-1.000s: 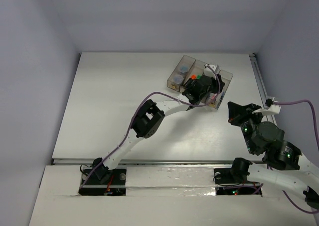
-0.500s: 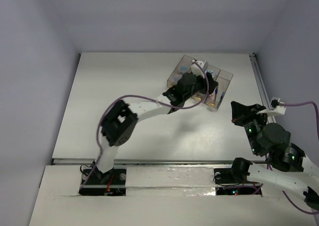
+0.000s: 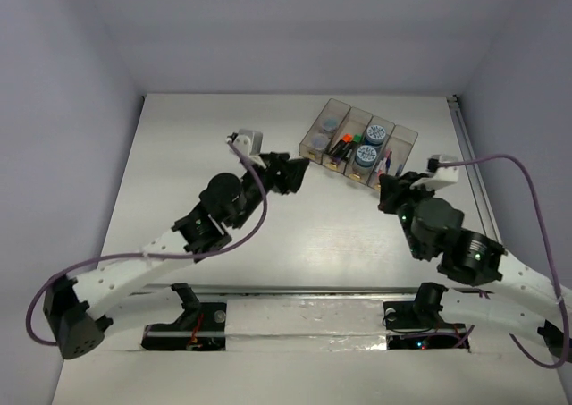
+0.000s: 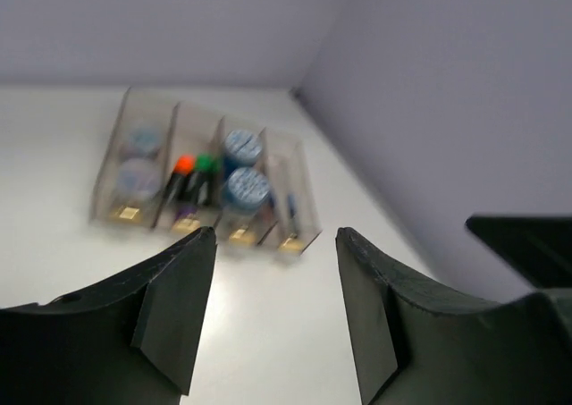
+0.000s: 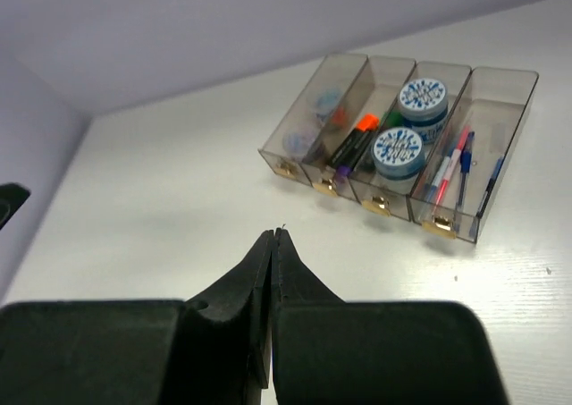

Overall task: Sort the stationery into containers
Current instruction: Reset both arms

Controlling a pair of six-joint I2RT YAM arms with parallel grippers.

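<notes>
The containers (image 3: 407, 134) are four joined smoky-brown bins at the back right of the table. From the left they hold pale blue rolls (image 3: 325, 130), orange and green capped markers (image 3: 349, 140), two blue-white rolls (image 3: 370, 145), and pens (image 3: 391, 164). My left gripper (image 3: 290, 174) is open and empty, just left of and nearer than the bins. Its view shows the bins (image 4: 109, 165) beyond the spread fingertips (image 4: 198, 244). My right gripper (image 3: 391, 190) is shut and empty, just in front of the pen bin. Its view shows the bins (image 5: 503, 71), rolls (image 5: 398, 150), markers (image 5: 357, 132) and pens (image 5: 451, 168).
A metal rail (image 3: 466, 146) runs along the table's right edge by the wall. The white table (image 3: 197, 155) stretches left of the bins. Grey walls close in the back and both sides.
My left gripper has pulled back from over the bins, to the left and nearer. The two blue-white rolls it covered now show. My right gripper has moved left, to just in front of the bins.
</notes>
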